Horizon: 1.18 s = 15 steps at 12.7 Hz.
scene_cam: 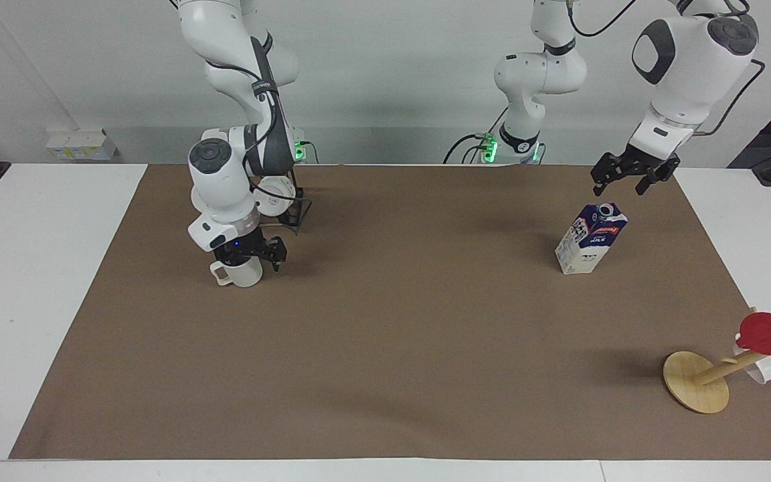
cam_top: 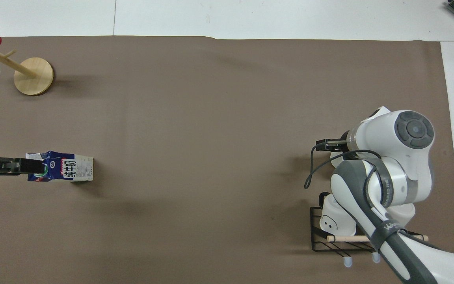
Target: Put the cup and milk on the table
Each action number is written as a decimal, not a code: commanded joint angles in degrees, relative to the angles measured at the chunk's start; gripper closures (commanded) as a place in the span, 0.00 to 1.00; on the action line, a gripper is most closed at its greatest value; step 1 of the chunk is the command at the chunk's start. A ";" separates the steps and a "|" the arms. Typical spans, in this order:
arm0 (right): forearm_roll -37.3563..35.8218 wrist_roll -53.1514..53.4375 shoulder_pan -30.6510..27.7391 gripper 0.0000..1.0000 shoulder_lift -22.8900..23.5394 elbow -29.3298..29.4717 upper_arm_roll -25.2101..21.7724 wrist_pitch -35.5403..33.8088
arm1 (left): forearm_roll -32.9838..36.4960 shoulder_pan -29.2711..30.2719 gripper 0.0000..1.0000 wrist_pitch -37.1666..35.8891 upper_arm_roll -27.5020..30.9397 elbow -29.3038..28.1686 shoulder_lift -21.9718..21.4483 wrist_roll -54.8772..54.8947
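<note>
Facing view: right gripper down on cup, fingers spread astride its rim; cup on table sheet near rack. Left gripper spread, hanging above milk.

Overhead view: milk upright toward left arm's end; left gripper over its top. Cup mostly hidden under right arm.

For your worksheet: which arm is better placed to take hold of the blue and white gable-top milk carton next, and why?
The left. Its gripper hangs open just above the blue and white gable-top milk carton, while the right gripper is down at the cream ceramic mug.
</note>
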 commanded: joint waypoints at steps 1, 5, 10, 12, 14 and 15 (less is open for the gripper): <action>1.10 -1.72 -1.02 0.00 -0.41 -1.25 0.33 1.13 | 1.05 0.46 0.00 3.83 -0.27 -3.57 -1.71 1.60; 1.01 -4.02 -1.90 0.51 -0.50 -1.43 0.33 1.04 | 1.05 0.37 0.00 9.19 -0.36 -7.43 -1.01 1.60; 1.10 -1.83 -1.73 1.00 -0.33 -1.17 0.33 0.95 | 1.05 0.37 0.00 13.94 -0.36 -10.16 0.66 1.60; 1.36 -1.47 -1.90 1.00 0.20 0.06 0.33 0.34 | 1.05 0.46 0.03 14.21 -0.36 -10.34 0.75 1.51; 1.45 1.50 -1.56 1.00 0.55 2.60 0.33 -2.03 | 1.05 0.37 0.19 14.21 -0.36 -10.34 0.84 1.51; 1.45 4.65 -1.29 1.00 0.38 4.09 0.33 -3.61 | 1.05 0.28 0.27 14.21 -0.36 -10.34 0.84 1.43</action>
